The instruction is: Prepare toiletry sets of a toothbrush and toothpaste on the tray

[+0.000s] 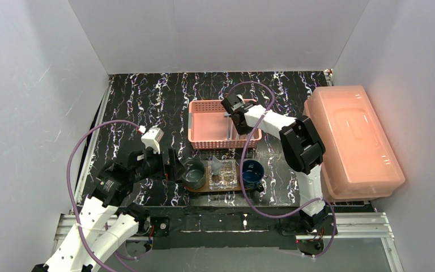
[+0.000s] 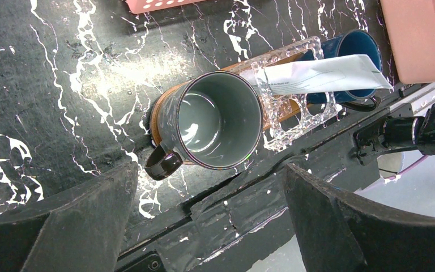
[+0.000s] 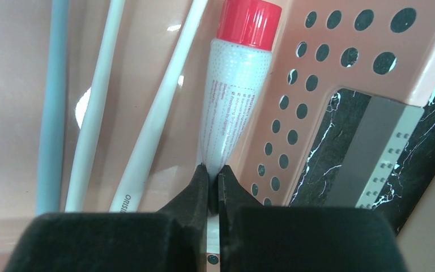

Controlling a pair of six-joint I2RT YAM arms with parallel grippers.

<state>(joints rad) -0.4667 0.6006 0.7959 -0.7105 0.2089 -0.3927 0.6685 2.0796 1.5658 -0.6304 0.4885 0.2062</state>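
The right gripper (image 3: 213,173) pinches the flat tail of a toothpaste tube (image 3: 235,96) lying in the pink basket (image 3: 328,85) beside toothbrushes (image 3: 147,113). The tube is probably light, soft and slick, so the crimped tail gives the firmest hold. The left gripper (image 2: 209,195) hangs spread near the tray (image 2: 156,113).

Tray (image 2: 156,116) mostly under mug (image 2: 218,119), toothbrushes (image 3: 99,107) cut off, toothpaste (image 3: 235,96) tail behind right pincer (image 3: 213,182)

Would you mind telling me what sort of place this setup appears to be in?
Probably a lab robot test booth: plain white partition walls enclose a black white-veined tabletop, and a white-and-black left arm and right arm are bolted to a metal rail.
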